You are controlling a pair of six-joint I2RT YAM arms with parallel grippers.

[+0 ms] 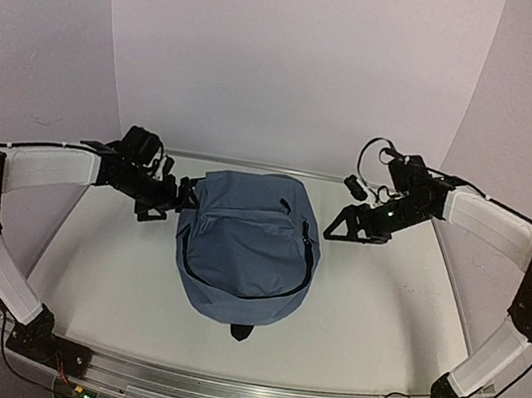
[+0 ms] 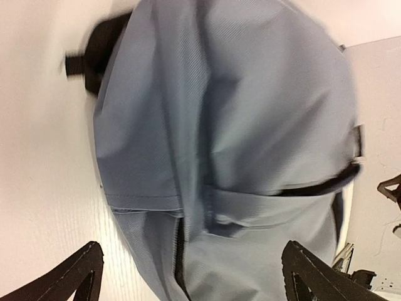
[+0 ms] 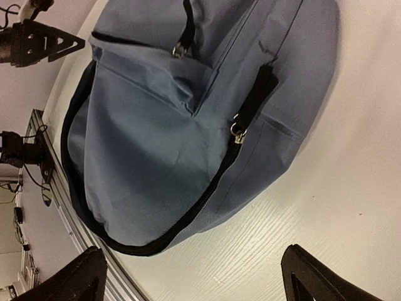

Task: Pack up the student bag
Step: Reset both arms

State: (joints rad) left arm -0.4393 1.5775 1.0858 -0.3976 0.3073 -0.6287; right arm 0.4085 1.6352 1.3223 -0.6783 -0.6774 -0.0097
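Observation:
The slate-blue student bag (image 1: 247,246) lies flat in the middle of the white table, its curved zippered front pocket facing up. My left gripper (image 1: 184,197) is open right at the bag's upper left edge; in the left wrist view the bag's fabric (image 2: 250,125) lies between the spread fingers (image 2: 81,276). My right gripper (image 1: 334,227) is open and empty, a short way off the bag's right side. In the right wrist view the bag (image 3: 163,138) shows with its black zipper and metal pull (image 3: 238,133). No books are in view.
The white table (image 1: 382,296) has a metal rail (image 1: 237,395) along its near edge. White walls enclose the back and sides. A black strap end (image 1: 240,332) sticks out at the bag's near end.

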